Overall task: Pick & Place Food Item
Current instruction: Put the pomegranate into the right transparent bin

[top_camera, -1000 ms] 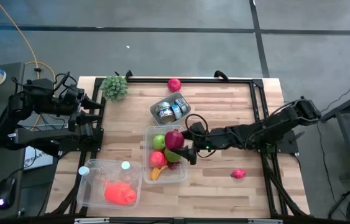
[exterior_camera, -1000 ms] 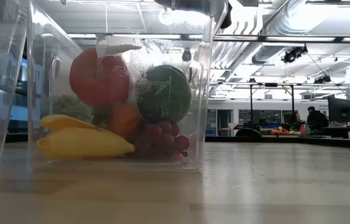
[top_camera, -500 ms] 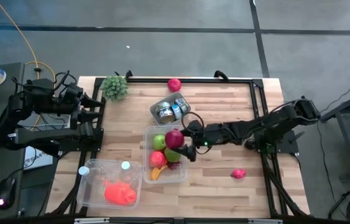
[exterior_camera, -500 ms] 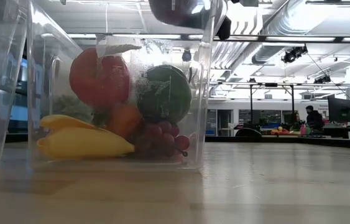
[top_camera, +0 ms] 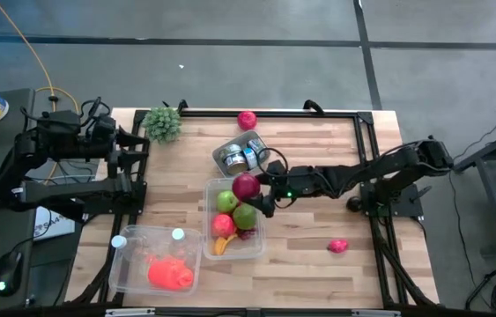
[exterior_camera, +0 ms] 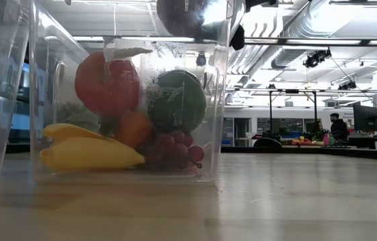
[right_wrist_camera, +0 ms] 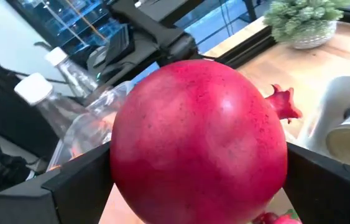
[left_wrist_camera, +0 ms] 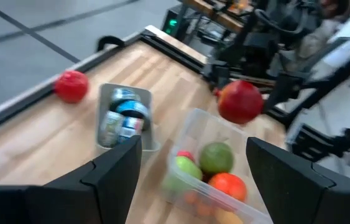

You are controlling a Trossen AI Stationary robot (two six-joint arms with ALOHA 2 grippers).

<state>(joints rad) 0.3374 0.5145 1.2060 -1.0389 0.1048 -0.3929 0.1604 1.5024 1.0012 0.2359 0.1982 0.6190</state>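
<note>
I am seeing the round, matte crimson pomegranate (right_wrist_camera: 198,140) sitting between the right gripper (top_camera: 261,188)'s widely spread fingers; gripped or loose, I cannot tell.

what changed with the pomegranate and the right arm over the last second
The right gripper carried the pomegranate a little toward the table's far side, over the far end of the clear fruit container, and it sits lower in the low view. Its fingers have spread but still flank the fruit. The left gripper also moved a little toward the far side; the metal tray and other fruit stayed put.
</note>
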